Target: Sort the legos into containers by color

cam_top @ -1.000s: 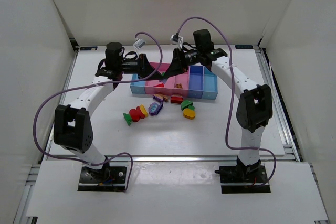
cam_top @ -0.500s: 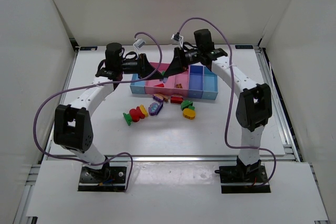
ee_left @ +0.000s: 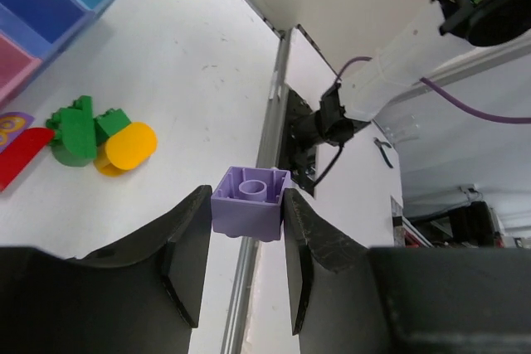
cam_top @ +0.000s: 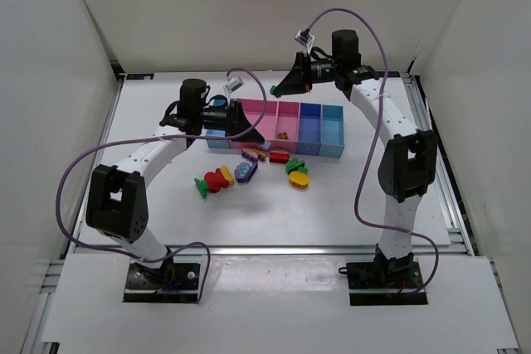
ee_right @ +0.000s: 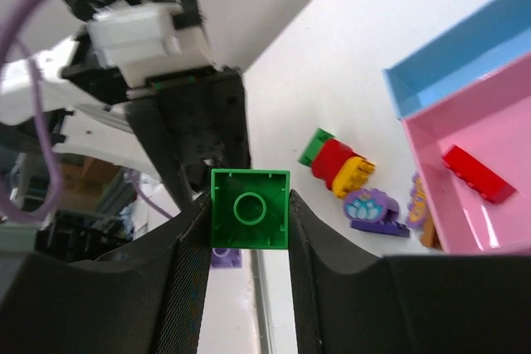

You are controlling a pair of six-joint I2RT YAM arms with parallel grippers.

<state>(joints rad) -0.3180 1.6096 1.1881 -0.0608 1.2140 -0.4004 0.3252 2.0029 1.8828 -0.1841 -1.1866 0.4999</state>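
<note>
Purple brick (ee_left: 250, 202) sits pinched at the very tips of my left jaws, and green brick (ee_right: 250, 209) likewise in the right jaws. Both are clamped, both off the table (cam_top: 332, 205). Most other legos (cam_top: 246, 173) lie loose just in front of the bins (cam_top: 330, 152). My worry: the right arm (cam_top: 390, 122) hangs high behind the bins, so a release from up there could bounce the green one out, or into the wrong compartment. Tip-only grips could let a brick twist free mid-swing. And the left arm (ee_right: 166, 64) fills the right wrist view, so crossing paths over the bins risks a knock.
</note>
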